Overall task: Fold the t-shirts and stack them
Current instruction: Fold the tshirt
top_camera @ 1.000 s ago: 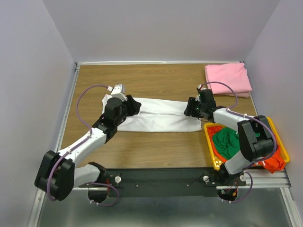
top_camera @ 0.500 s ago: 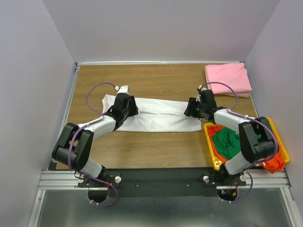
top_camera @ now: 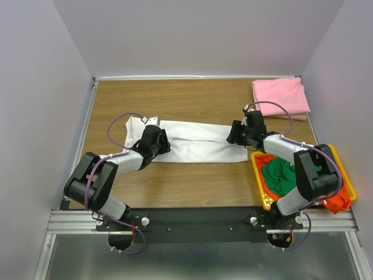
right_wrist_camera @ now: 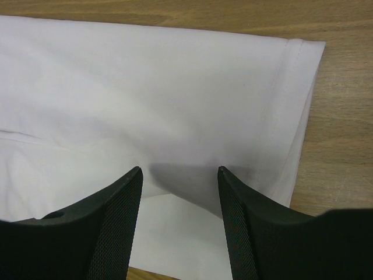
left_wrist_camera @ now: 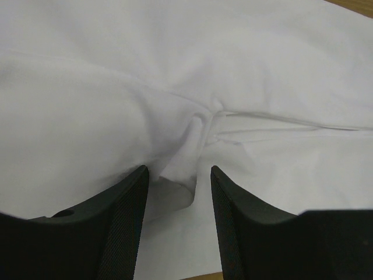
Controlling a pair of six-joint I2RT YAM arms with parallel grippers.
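Note:
A white t-shirt, folded into a long strip, lies across the middle of the table. My left gripper is open and low over its left part. In the left wrist view the gripper straddles a small raised fold of white cloth without pinching it. My right gripper is open over the strip's right end. In the right wrist view the gripper sits above the hemmed edge. A folded pink t-shirt lies at the back right. A green t-shirt and an orange one are in the basket.
The yellow plastic basket stands at the right front, close beside the right arm. Bare wooden table shows behind the white shirt and in front of it. Grey walls close in the left, back and right sides.
The left arm has drawn its elbow back and its gripper has come down low over the shirt's left part, uncovering the far-left end. The right arm has not moved.

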